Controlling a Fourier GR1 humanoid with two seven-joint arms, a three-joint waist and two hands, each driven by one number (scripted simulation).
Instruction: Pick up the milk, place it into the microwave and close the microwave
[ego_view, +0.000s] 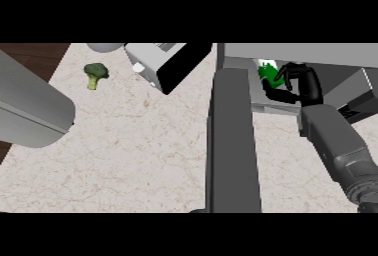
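The milk (266, 75) is a green carton, seen just inside the open microwave (295, 50) at the upper right. My right hand (304, 84) reaches into the cavity with its fingers curled round the carton, hiding part of it. The microwave's door (233, 145) swings out toward me as a tall dark grey panel in the middle of the view. A large grey object (29, 110) shows at the left edge; my left arm is out of view.
A grey toaster (159, 62) stands on the counter left of the microwave. A broccoli floret (95, 74) lies at the upper left, with a pale rounded object (105, 47) behind it. Light marble counter (140, 160) spreads between the large grey object and the door.
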